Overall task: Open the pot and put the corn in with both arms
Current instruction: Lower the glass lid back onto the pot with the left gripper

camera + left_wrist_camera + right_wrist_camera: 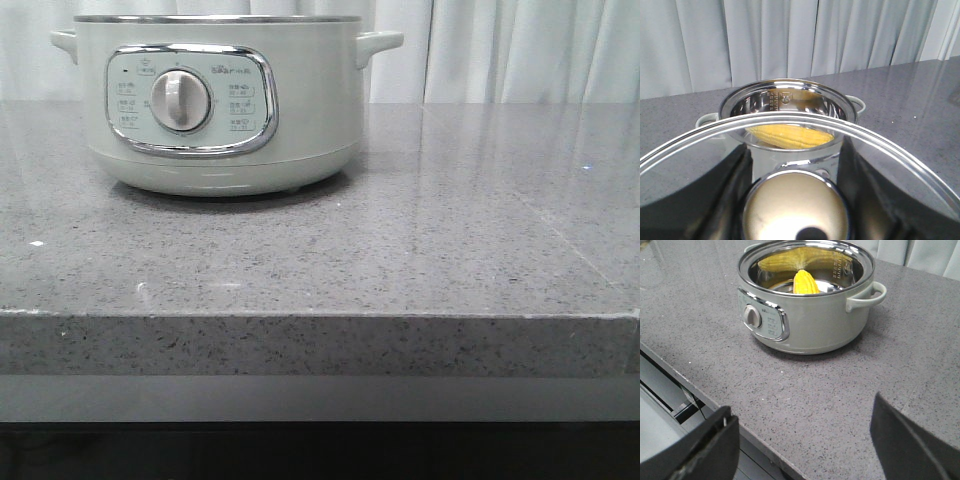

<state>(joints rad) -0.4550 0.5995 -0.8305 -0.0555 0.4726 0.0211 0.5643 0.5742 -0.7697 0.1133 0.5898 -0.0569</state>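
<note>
A grey speckled stone worktop (400, 260) runs in front of pale pleated curtains (520, 50).

The pot (220, 110) stands on the worktop toward its far left part, well back from the front edge. It is a round, pale grey-green electric cooker with a chrome rim (805, 292), two side handles and a chrome-framed control panel (190, 100) facing the front edge. One round dial (181, 100) sits at the centre of the panel. The pot is open; no lid rests on it.

The corn (805, 282), a bright yellow cob with rows of kernels, lies inside the pot on its polished steel inner bowl. The shiny inner wall reflects the cob as a yellow band, visible in the right wrist view. In the left wrist view the cob (790, 136) is seen through the lid.

The glass lid (890, 150), with a steel rim and a rounded metallic knob (795, 207), fills the lower part of the left wrist view and is held up in the air, off the pot and tilted toward the camera. The left gripper's dark fingers show on either side of the lid's knob, closed on it.

The right gripper (805, 445) hovers above the worktop near the front edge, apart from the pot. Its two dark fingers (910, 445) are spread wide with nothing between them.

A grey shelf (320, 398) runs below the front edge of the worktop.
</note>
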